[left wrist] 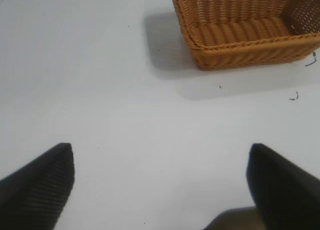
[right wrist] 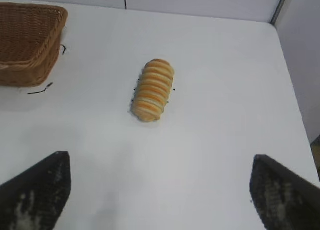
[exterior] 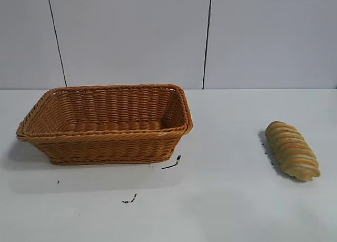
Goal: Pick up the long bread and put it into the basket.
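Exterior view shows nothing done: long bread (exterior: 291,150) lies on tabletop (exterior: 226,200), well apart from empty basket (exterior: 108,127); wrist views show my right claw (right wrist: 160,190) gaping wide short of it, left claw (left wrist: 160,182) spread too

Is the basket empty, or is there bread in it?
Empty. The basket shows only its bare woven bottom; the long bread lies on the table.

**Backdrop and work surface**

White table (exterior: 221,200), matte, evenly lit; soft shadows fall toward the near side. Small dark marks (exterior: 171,164) on the tabletop, left of centre. Far wall (exterior: 131,36) of pale grey panels, split by two thin dark vertical seams (exterior: 207,39).
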Robot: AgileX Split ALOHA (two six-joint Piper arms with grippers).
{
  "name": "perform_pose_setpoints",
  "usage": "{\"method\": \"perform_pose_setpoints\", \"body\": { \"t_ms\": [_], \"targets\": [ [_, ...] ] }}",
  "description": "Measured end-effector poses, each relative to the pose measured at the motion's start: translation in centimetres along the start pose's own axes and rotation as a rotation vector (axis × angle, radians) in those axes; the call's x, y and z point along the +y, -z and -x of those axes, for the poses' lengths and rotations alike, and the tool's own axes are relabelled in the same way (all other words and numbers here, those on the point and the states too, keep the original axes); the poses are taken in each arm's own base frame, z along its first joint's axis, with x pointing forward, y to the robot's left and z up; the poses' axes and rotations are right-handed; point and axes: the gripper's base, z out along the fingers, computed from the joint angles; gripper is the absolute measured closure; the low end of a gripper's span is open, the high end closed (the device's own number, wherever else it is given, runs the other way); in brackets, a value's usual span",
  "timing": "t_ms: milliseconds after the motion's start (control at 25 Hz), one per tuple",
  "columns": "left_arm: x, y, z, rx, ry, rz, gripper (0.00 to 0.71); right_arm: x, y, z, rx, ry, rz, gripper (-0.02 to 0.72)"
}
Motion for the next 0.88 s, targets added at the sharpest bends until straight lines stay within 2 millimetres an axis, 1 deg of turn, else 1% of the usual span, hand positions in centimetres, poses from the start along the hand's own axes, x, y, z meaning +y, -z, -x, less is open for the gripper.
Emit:
{"method": "perform_pose_setpoints", "body": {
  "t_ms": [80,200,320,440,480,600,640,760,800,880],
  "targets": [
    [0.0,0.0,0.0,0.0,0.0,0.0,0.014,-0.1,-1.9,2.2,0.076,-0.001,0.001,0.01],
    [0.0,0.0,0.0,0.0,0.0,0.0,0.014,-0.2,-5.7,5.1,0.203,-0.005,0.003,0.01],
    [0.0,0.0,0.0,0.0,0.0,0.0,0.014,-0.3,-10.1,7.4,0.323,-0.001,0.006,0.01],
    [0.0,0.0,0.0,0.0,0.0,0.0,0.014,-0.1,-13.7,9.4,0.388,-0.007,0.023,0.01],
    [0.0,0.0,0.0,0.0,0.0,0.0,0.014,0.1,-14.6,10.1,0.393,-0.004,0.029,0.01],
    [0.0,0.0,0.0,0.0,0.0,0.0,0.014,1.0,-18.0,11.6,0.419,0.01,0.045,0.01],
    [0.0,0.0,0.0,0.0,0.0,0.0,0.014,1.3,-18.8,12.1,0.421,0.011,0.048,0.01],
    [0.0,0.0,0.0,0.0,0.0,0.0,0.014,1.7,-22.1,12.8,0.444,-0.03,0.04,0.01],
    [0.0,0.0,0.0,0.0,0.0,0.0,0.014,1.7,-22.9,13.0,0.447,-0.038,0.033,0.01],
    [0.0,0.0,0.0,0.0,0.0,0.0,0.014,1.7,-24.8,13.0,0.466,-0.04,0.022,0.01]
  ]
}}
